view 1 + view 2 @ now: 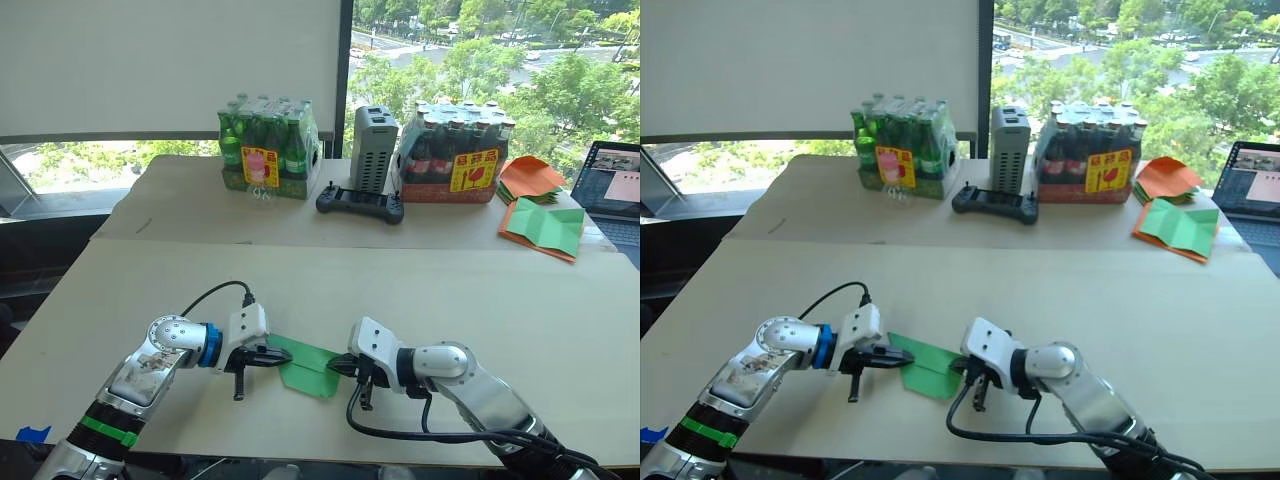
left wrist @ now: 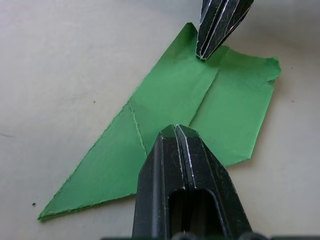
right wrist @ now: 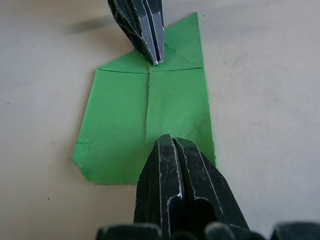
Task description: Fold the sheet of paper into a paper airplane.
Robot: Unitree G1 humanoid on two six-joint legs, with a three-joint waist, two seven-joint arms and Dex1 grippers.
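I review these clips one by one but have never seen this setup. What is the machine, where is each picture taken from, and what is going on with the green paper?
It is a humanoid robot with two arms. Two pictures come from its head, two from its wrists. The left gripper and right gripper, fingers shut, press on opposite ends of the sheet of paper, which lies flat, partly folded into a wedge, on the table. Farther back stand two bottle packs, a grey box, a black controller, orange and green paper sheets and a laptop.
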